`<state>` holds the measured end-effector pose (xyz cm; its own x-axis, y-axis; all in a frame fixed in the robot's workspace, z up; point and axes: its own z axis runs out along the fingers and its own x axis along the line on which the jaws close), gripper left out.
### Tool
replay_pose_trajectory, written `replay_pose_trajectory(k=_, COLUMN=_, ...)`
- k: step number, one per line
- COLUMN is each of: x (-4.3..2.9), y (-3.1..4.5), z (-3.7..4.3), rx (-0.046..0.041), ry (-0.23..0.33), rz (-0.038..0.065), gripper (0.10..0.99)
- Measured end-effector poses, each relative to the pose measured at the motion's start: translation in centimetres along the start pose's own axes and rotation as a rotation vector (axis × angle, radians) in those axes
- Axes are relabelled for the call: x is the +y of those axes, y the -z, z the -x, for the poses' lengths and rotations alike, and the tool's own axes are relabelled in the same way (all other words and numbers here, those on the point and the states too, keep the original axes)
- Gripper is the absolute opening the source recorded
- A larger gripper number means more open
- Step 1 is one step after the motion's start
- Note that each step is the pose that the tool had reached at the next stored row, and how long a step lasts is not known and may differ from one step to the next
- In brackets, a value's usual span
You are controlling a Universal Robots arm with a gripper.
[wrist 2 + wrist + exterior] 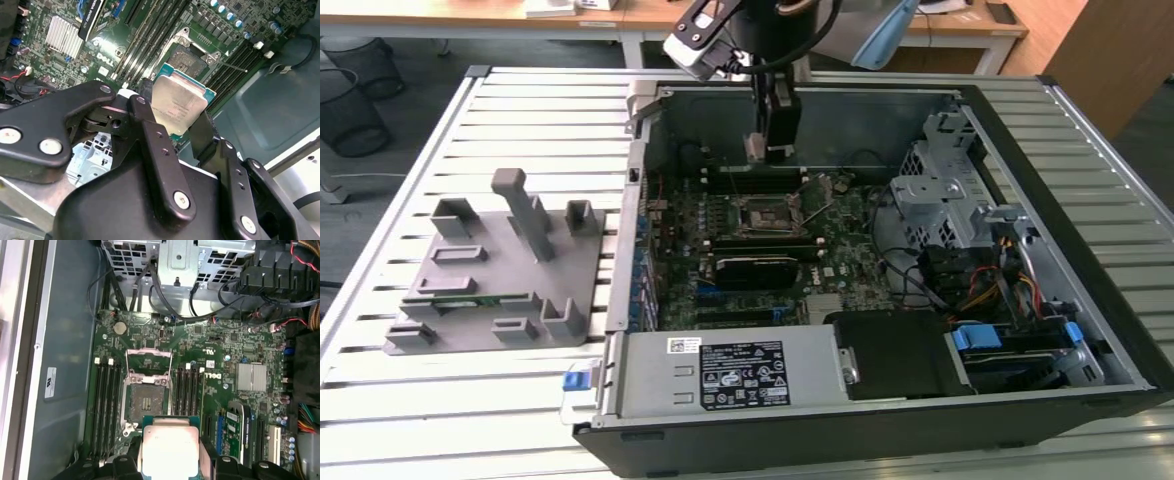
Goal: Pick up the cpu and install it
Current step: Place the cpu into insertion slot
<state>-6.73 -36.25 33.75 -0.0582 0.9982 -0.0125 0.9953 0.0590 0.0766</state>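
One cpu (pixel 177 105), clamped between the two fingers (pixel 150 135) of the single gripper (pixel 175 117), hangs above the one open socket (pixel 146 400), not touching it. The arm (pixel 774 30) points straight down into the computer case (pixel 1117 300) around the socket.

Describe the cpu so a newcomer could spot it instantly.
Find the open computer case on the slatted table; the end effector hangs over its green motherboard. Clamped in it is the cpu: a flat square with a pale silvery top, unlike the dark, empty socket on the board.
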Motion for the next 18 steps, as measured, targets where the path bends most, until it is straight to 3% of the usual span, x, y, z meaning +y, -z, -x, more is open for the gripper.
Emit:
replay_pose_trajectory(k=7, x=0.54, y=-0.57, z=-0.23, rx=-0.0002, ry=-0.002, rz=0.0, gripper=0.537)
replay_pose_trajectory(k=13, x=0.55, y=-1.42, z=-0.41, rx=-0.0009, ry=-0.008, rz=0.0, gripper=0.537)
replay_pose_trajectory(k=18, x=0.53, y=-1.67, z=-0.45, rx=-0.0011, ry=-0.012, rz=0.0, gripper=0.537)
